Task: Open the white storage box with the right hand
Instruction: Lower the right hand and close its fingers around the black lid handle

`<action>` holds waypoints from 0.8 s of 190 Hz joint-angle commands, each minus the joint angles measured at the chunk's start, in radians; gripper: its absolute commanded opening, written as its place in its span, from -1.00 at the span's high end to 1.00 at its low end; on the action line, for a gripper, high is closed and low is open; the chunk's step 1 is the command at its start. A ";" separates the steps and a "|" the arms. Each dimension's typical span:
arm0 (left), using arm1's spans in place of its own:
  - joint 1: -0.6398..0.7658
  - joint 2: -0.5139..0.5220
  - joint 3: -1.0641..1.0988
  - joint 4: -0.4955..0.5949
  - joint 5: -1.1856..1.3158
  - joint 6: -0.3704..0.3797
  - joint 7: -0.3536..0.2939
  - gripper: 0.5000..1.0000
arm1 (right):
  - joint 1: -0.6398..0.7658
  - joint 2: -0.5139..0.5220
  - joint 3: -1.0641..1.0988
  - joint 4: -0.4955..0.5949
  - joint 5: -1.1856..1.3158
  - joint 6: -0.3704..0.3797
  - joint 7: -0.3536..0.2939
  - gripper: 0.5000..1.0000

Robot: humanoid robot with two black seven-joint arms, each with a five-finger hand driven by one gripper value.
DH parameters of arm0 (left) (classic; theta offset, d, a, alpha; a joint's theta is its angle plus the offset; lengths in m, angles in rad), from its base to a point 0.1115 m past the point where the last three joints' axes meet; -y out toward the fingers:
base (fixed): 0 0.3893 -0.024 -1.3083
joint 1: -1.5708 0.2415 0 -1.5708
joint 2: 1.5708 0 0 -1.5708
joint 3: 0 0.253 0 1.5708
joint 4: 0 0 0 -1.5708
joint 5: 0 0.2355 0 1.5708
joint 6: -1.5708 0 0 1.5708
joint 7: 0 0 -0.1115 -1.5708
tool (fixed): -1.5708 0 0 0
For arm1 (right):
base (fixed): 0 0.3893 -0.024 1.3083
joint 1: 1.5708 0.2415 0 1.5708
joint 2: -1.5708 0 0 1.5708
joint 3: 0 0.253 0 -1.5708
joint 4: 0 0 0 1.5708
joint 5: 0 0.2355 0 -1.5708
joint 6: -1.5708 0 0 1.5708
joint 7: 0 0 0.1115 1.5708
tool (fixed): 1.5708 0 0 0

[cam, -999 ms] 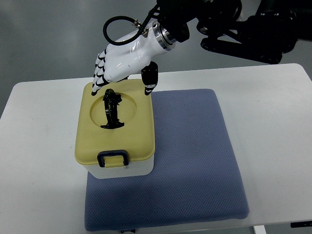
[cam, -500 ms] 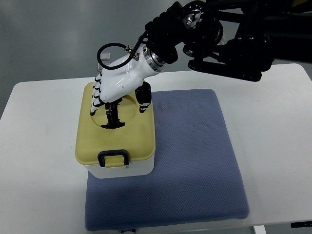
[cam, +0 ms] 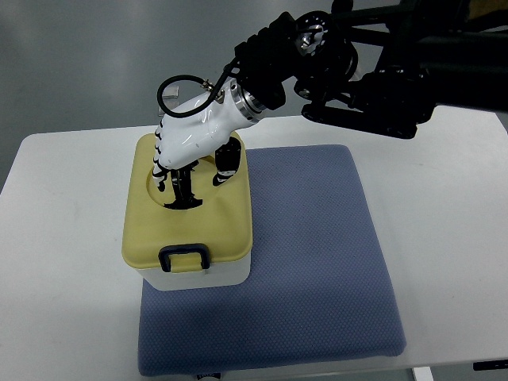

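White storage box [cam: 202, 275], yellow lid [cam: 214, 226] closed, black latch [cam: 185, 257] front, on blue mat [cam: 317, 262]

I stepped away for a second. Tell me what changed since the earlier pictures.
The right hand came down and toward the camera, over the lid's round hollow, its fingers now around the black handle. Whether it grips is unclear. The box, its lid still on, and the blue mat stayed put.
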 commanded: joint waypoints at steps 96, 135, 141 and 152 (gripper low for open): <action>0.000 0.000 0.000 -0.001 0.000 0.001 0.000 -1.00 | -0.003 0.005 0.001 -0.006 -0.002 -0.004 0.000 0.93; 0.000 0.000 0.000 -0.001 0.000 -0.001 0.000 -1.00 | -0.003 0.010 0.004 -0.006 0.000 -0.005 0.000 1.00; 0.000 0.000 0.000 -0.001 0.000 0.001 0.000 -1.00 | -0.003 0.010 0.006 -0.006 0.000 -0.005 0.000 1.00; 0.000 0.000 0.000 0.001 0.000 0.001 0.000 -1.00 | -0.003 0.011 0.011 -0.006 0.001 -0.005 0.000 1.00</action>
